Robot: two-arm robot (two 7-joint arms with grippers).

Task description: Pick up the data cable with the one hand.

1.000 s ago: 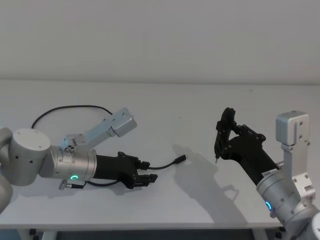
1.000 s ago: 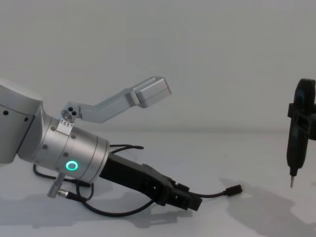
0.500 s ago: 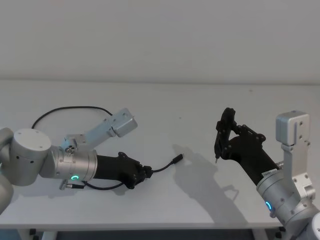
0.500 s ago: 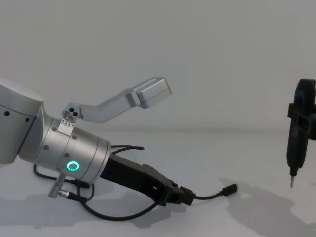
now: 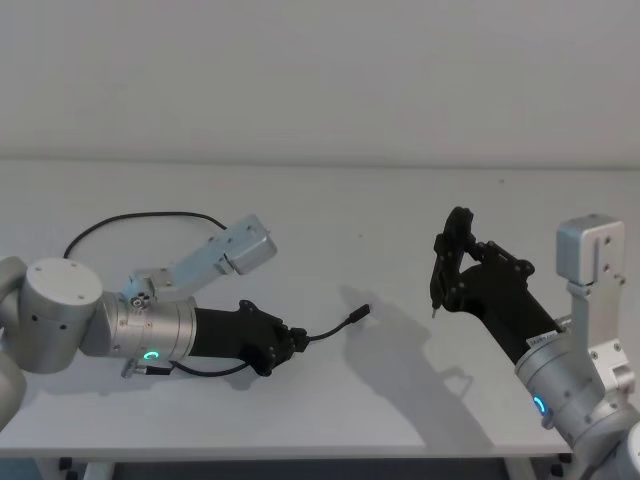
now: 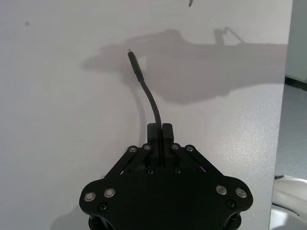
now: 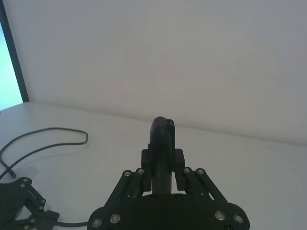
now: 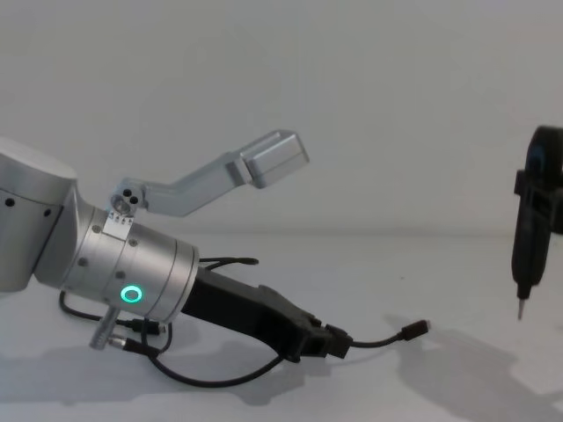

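The data cable (image 5: 330, 327) is a thin black line on the white table. My left gripper (image 5: 290, 342), black on a silver wrist with a green ring, is shut on the data cable a short way behind its plug (image 8: 415, 331). In the left wrist view the data cable (image 6: 151, 98) curves out from between the closed fingertips (image 6: 166, 129) over the table. The rest of the data cable runs back under the arm to a loop (image 5: 140, 215) at the far left. My right gripper (image 5: 433, 305) holds a slim, upright black screwdriver over the table to the right, apart from the data cable.
The table's front edge (image 5: 320, 452) runs close to both arms, and a white wall stands behind. A short lead with a silver plug (image 8: 110, 338) hangs at my left wrist. Bare table (image 5: 400, 240) lies between the two grippers.
My left gripper's fingers, open a second ago, have shut on the data cable. The gripper has moved forward a little and risen slightly, pulling the plug end with it. The right arm barely moved.
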